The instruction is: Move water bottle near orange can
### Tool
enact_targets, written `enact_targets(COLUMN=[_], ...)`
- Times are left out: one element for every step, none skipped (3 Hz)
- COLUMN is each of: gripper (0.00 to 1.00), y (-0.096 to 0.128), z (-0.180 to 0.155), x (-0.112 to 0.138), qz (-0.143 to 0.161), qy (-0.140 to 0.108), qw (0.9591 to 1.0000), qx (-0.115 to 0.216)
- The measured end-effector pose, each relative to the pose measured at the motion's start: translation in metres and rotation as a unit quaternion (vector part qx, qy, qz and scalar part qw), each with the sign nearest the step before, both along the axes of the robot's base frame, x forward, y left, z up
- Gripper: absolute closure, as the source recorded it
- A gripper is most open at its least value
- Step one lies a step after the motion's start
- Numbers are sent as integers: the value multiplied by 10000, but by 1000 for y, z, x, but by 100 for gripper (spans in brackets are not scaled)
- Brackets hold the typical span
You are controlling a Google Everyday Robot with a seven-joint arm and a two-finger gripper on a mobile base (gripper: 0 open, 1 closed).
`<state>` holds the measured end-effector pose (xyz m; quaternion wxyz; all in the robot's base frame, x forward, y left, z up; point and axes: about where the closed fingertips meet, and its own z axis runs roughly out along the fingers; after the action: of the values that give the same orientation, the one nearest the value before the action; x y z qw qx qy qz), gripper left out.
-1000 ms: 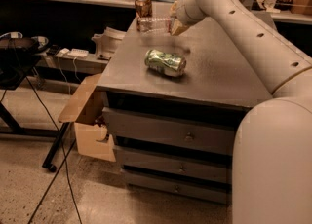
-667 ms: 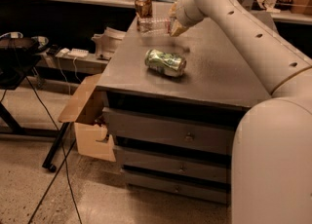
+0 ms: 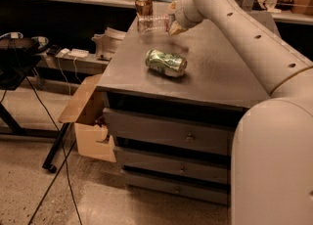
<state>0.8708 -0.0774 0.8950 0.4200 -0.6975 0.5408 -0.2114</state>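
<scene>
- The gripper [image 3: 171, 23] is at the far left part of the grey surface [image 3: 220, 75], at the end of the pale arm [image 3: 244, 28] that reaches in from the near right.
- Its jaws are wide open at the right end of the water bottle [image 3: 152, 24].
- The water bottle lies sideways, pointing left, just on the near side of the orange can [image 3: 144, 5].
- The orange can stands upright at the far left edge of the surface.
- A dented green can [image 3: 166, 63] lies on its side nearer the middle, well apart from both.
- Drawers [image 3: 171, 133] sit below, with a cardboard box [image 3: 83, 102] on their left.
</scene>
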Motion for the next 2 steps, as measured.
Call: enact_targets(gripper=[0,0], y=[2,2], z=[-3,-3], x=[0,0], qz=[13,13], qy=[19,19], qw=[10000,10000], qx=[-2,-2])
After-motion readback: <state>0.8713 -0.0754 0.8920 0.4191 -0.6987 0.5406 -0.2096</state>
